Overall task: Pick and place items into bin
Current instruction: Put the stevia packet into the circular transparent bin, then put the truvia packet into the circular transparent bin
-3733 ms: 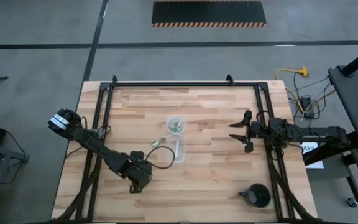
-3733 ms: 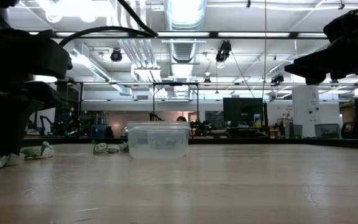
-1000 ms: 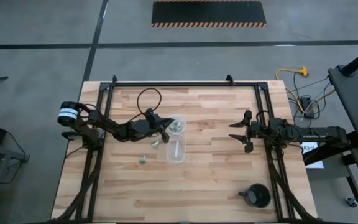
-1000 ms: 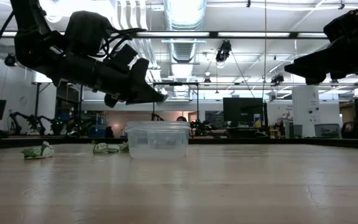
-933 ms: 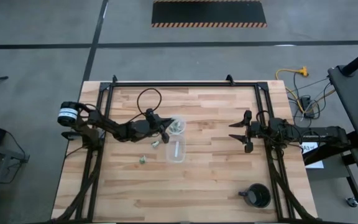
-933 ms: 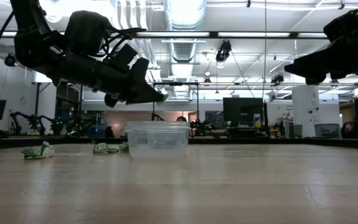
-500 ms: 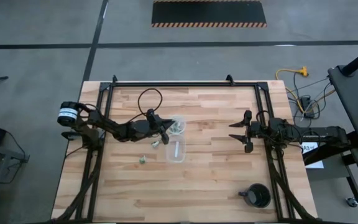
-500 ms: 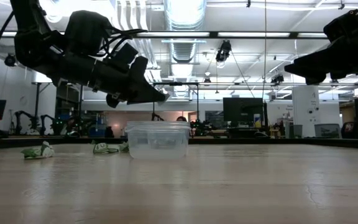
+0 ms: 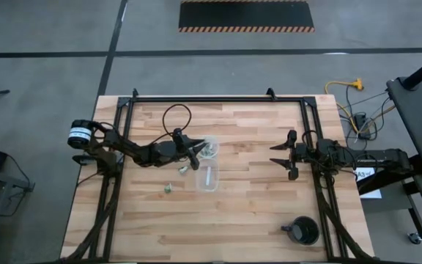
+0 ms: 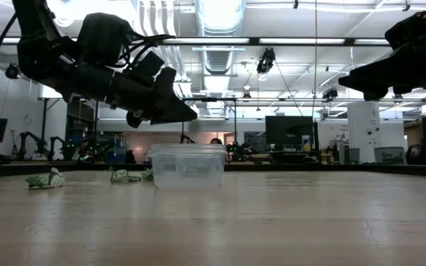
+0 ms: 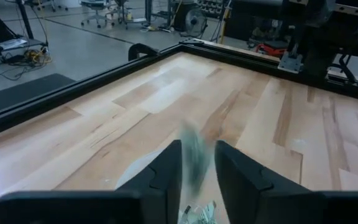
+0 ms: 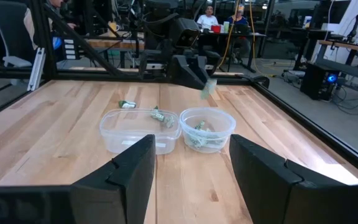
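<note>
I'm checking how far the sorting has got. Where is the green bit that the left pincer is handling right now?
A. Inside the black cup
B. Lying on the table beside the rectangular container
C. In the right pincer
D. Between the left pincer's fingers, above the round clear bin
D: the right wrist view shows the green bit at the left pincer's tip, over the round clear bin.

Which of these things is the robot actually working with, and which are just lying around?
Part of the job:
- bin, green bits already inside
- loose bits on the table
- one bit at the left gripper, above the bin's edge

Just lying about:
- rectangular container with a white strip
- black cup
- right gripper, open and waiting at the right side
</note>
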Robot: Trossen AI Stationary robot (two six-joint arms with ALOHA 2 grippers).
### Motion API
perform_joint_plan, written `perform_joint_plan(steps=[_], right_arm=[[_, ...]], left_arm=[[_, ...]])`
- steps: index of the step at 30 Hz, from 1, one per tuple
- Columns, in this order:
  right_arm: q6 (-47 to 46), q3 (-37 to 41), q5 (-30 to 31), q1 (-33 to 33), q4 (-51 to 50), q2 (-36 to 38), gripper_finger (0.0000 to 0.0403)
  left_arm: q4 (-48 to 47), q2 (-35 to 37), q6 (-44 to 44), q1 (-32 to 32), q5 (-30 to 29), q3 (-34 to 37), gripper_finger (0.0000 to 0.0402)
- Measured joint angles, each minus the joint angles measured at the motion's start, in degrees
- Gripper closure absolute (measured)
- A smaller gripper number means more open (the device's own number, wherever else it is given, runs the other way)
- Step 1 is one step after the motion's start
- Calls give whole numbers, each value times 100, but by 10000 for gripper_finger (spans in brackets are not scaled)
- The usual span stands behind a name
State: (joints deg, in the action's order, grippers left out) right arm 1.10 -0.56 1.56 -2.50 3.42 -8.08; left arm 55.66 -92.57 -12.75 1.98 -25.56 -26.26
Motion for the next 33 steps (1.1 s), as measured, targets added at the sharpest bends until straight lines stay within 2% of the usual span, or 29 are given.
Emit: perform_joint_plan(steps=[10,19,25,33], right_arm=[[-1,0,0,1,2,2,207],[-1,0,0,2,0,2,207],[0,0,-2,2,0,4,206],[-2,2,-2,0,0,4,206]], left_arm=[[7,10,4,0,0,0,255],[-171,247,11,-2,213,0,237],[-977,778,76,-2,891,13,236],[-2792,1985,183,-20,1156,15,236]])
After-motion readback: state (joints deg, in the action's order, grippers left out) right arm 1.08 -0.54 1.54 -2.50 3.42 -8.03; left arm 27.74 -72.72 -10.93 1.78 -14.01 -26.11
